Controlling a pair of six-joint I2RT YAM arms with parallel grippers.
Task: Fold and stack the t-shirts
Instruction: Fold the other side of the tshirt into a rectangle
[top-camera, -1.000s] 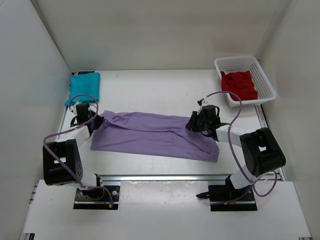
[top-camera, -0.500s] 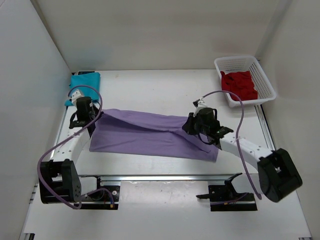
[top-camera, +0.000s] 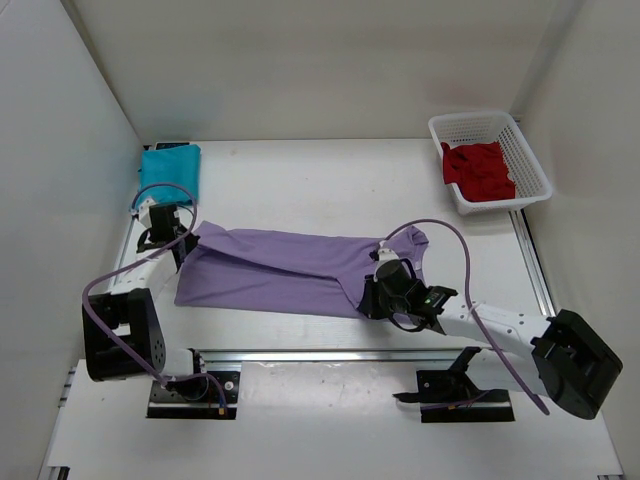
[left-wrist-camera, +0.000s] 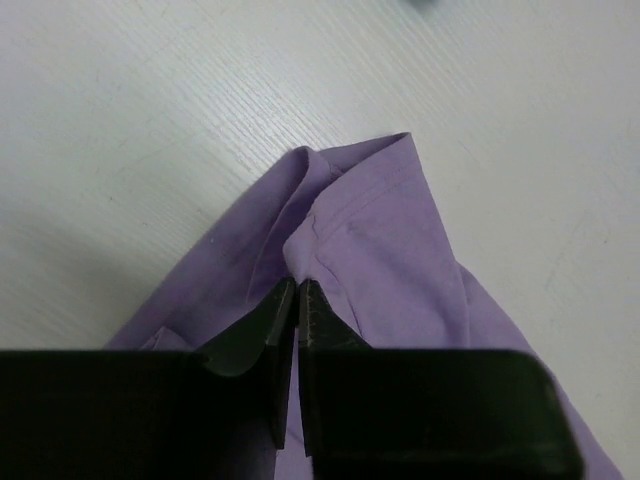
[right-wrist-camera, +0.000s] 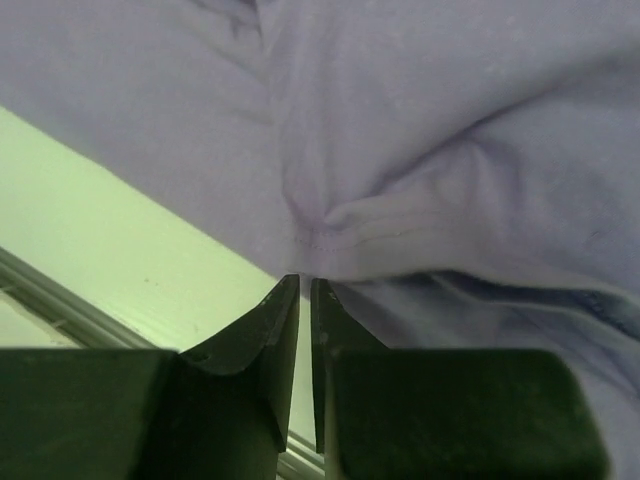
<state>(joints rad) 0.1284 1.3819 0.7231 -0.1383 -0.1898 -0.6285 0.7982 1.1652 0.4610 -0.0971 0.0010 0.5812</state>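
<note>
The lavender t-shirt (top-camera: 280, 270) lies spread lengthways across the middle of the table, one sleeve (top-camera: 415, 240) sticking out at its right end. My left gripper (top-camera: 188, 240) is at the shirt's far-left corner. In the left wrist view its jaws (left-wrist-camera: 298, 285) stand a slit apart with purple cloth (left-wrist-camera: 380, 230) pinched between them. My right gripper (top-camera: 370, 297) is at the shirt's near edge. The hem of the cloth (right-wrist-camera: 420, 120) puckers right at its nearly closed tips (right-wrist-camera: 305, 280). The teal t-shirt (top-camera: 168, 170) lies folded at the back left. The dark red t-shirt (top-camera: 480, 168) is in the basket.
The white mesh basket (top-camera: 470, 120) stands at the back right corner. An aluminium rail (top-camera: 330, 355) runs along the table's near edge, just in front of the right gripper. White walls close in the left, the right and the back.
My right gripper has swung from the shirt's far right toward the near edge and leftward, dragging cloth with it, and the sleeve now shows. The left gripper has barely shifted.
</note>
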